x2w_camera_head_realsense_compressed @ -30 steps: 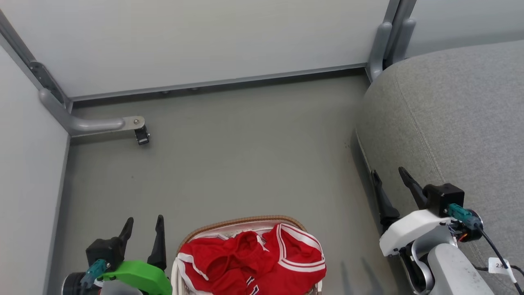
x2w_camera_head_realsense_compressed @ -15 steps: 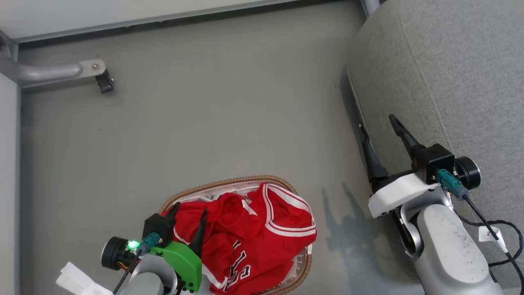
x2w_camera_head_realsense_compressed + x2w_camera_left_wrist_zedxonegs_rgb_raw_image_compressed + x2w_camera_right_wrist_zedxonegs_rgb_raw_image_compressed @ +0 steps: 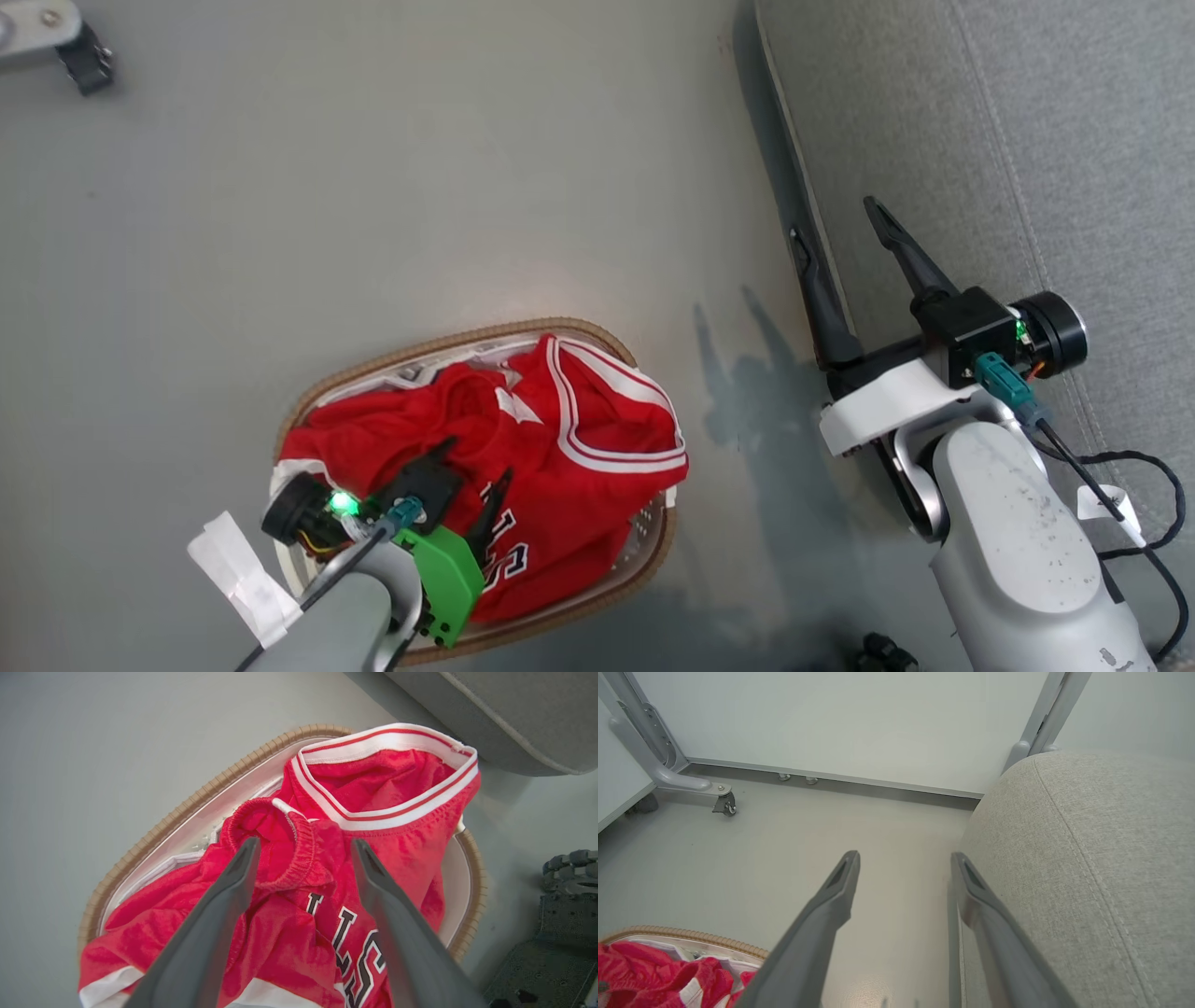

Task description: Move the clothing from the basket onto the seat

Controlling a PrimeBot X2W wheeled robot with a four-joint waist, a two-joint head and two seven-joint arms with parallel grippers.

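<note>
The oval basket [image 3: 448, 336] with its brown woven rim stands on the floor, left of the grey seat [image 3: 1027, 140]. Two red garments fill it: a jersey [image 3: 579, 439] with black-and-white lettering and shorts [image 3: 373, 439] with a gathered waistband [image 3: 289, 858]. My left gripper [image 3: 480, 459] hangs open just over the pile, its fingers either side of the waistband fold [image 3: 304, 843]. My right gripper [image 3: 833, 218] is open and holds nothing, at the seat's front edge [image 3: 904, 857], with one finger over the floor and the other over the cushion [image 3: 1087, 858].
A metal partition foot with a caster [image 3: 84, 56] stands at the far left of the floor. White partition panels [image 3: 831, 718] close off the back. A dark piece of the robot's base [image 3: 560, 905] lies right of the basket. A black cable [image 3: 1120, 485] trails by my right arm.
The head camera has tilted down, shifting the whole picture. My left gripper has moved from beside the basket to over the red clothing. The right gripper stays open at the seat's edge.
</note>
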